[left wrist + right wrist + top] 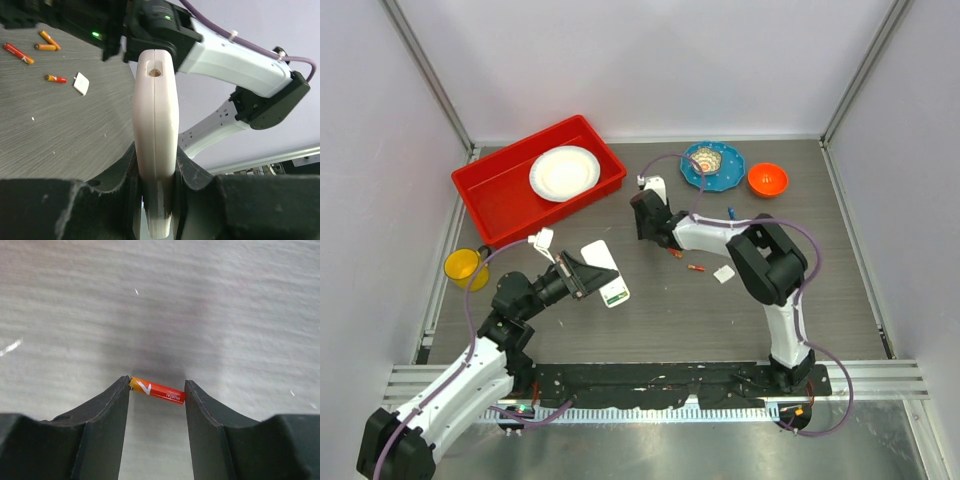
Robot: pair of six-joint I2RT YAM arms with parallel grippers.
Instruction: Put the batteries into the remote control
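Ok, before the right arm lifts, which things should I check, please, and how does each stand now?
1. Left gripper shut on the flat white plastic remote control: ok.
2. Small red-orange cylindrical battery between the fingers of the right gripper, both ends touching: ok.
3. Battery off the grey table: cannot tell.
4. Remote's battery compartment open: cannot tell, seen edge-on.
5. Spare orange batteries lying within view: ok.

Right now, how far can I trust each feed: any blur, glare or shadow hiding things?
Top external: even light, no hard shadows, but the batteries are mere specks. Left wrist: the remote control sits sharp and edge-on, dark foreground below it. Right wrist: the red-orange battery is crisp, print readable; a soft shadow darkens the table just behind it.
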